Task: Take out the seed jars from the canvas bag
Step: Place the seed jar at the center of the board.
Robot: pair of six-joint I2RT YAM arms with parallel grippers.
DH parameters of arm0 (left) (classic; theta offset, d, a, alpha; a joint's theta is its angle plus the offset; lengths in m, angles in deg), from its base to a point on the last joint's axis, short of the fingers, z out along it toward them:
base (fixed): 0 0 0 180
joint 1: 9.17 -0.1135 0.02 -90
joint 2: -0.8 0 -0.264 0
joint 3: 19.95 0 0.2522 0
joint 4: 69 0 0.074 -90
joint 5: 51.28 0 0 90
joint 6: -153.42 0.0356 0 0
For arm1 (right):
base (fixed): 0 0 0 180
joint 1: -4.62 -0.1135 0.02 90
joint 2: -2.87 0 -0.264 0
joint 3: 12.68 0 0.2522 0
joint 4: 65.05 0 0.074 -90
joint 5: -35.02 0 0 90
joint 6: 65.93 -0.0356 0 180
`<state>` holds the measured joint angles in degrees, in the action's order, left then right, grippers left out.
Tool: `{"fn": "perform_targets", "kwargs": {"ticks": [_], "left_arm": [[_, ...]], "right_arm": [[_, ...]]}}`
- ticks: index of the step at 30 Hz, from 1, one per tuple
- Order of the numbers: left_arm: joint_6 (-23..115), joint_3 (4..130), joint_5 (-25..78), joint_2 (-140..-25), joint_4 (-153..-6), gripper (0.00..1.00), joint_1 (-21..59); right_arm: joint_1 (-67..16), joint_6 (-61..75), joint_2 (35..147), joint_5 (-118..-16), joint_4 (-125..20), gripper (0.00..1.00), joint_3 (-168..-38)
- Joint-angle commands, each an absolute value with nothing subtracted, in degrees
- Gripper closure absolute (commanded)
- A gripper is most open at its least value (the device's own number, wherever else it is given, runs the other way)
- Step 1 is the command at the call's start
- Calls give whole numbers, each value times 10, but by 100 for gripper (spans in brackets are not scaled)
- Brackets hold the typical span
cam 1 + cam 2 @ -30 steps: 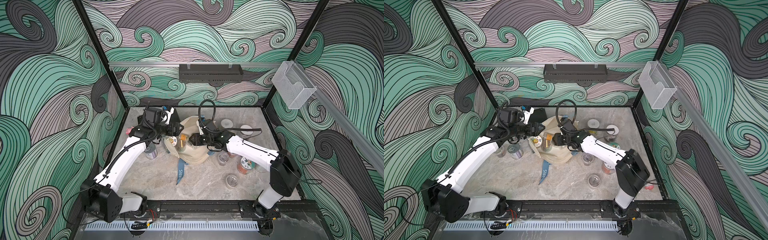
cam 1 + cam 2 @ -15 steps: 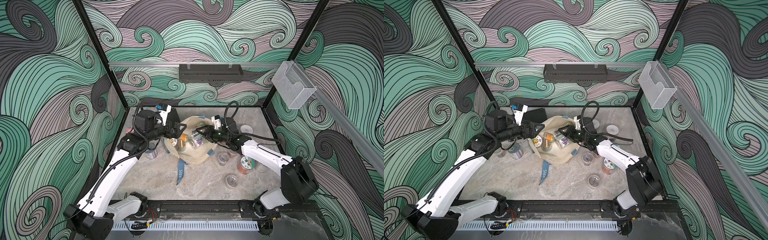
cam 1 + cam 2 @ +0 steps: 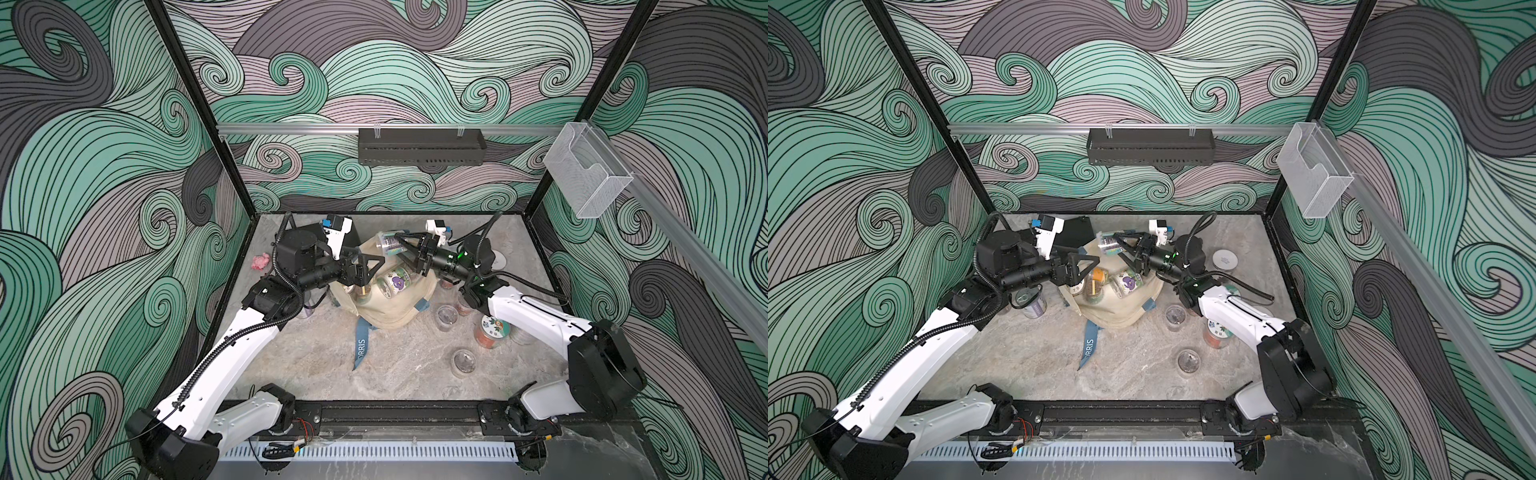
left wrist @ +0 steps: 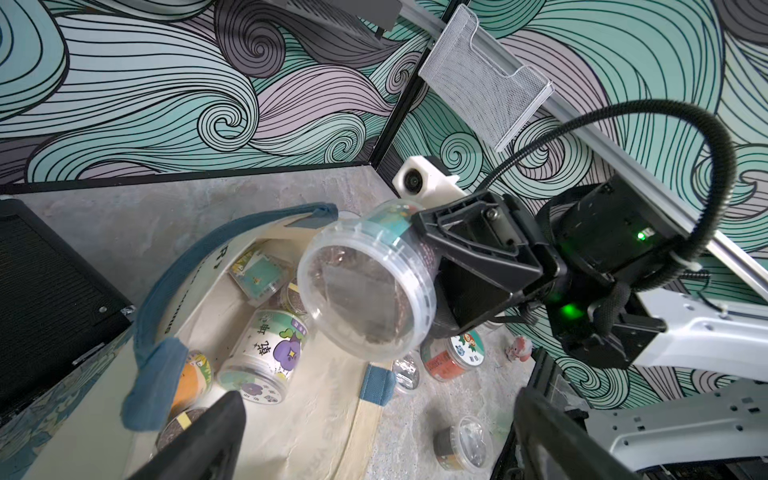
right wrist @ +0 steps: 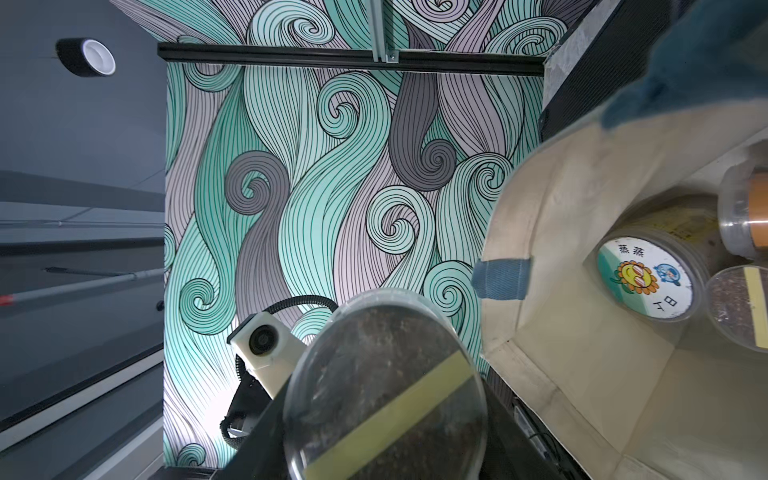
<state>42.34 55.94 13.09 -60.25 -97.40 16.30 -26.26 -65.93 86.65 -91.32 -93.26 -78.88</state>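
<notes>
The canvas bag lies open mid-table, with one blue strap trailing forward. Above its mouth my right gripper is shut on a clear seed jar of dark seeds, held in the air. Inside the bag lie more seed jars, one with a purple flower sticker and one with a sunflower lid. My left gripper hangs open over the bag's left edge and holds nothing.
Several jars stand on the table right of the bag, and one stands to its left. A black ribbed case lies behind the left gripper. A pink toy sits by the left wall.
The right gripper has lifted its jar up out of the bag. The left arm has risen, and its jaws have widened.
</notes>
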Motion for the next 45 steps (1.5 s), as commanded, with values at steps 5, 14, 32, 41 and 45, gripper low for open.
{"fn": "perform_targets", "kwargs": {"ticks": [5, 14, 32, 41, 45], "left_arm": [[355, 574, 76, -633, -884, 1, 165], [321, 587, 29, -658, -835, 2, 163], [259, 583, 1, -672, -794, 13, 135], [259, 572, -6, -663, -803, 34, 132], [261, 567, -5, -659, -807, 36, 131]], "right_arm": [[-267, -720, 834, -918, -1011, 49, -782], [-277, -729, 838, -917, -1023, 49, -782], [-304, -710, 848, -915, -1004, 49, -793], [-305, -711, 856, -910, -1005, 49, -792], [-306, -711, 858, -910, -1006, 48, -795]]}}
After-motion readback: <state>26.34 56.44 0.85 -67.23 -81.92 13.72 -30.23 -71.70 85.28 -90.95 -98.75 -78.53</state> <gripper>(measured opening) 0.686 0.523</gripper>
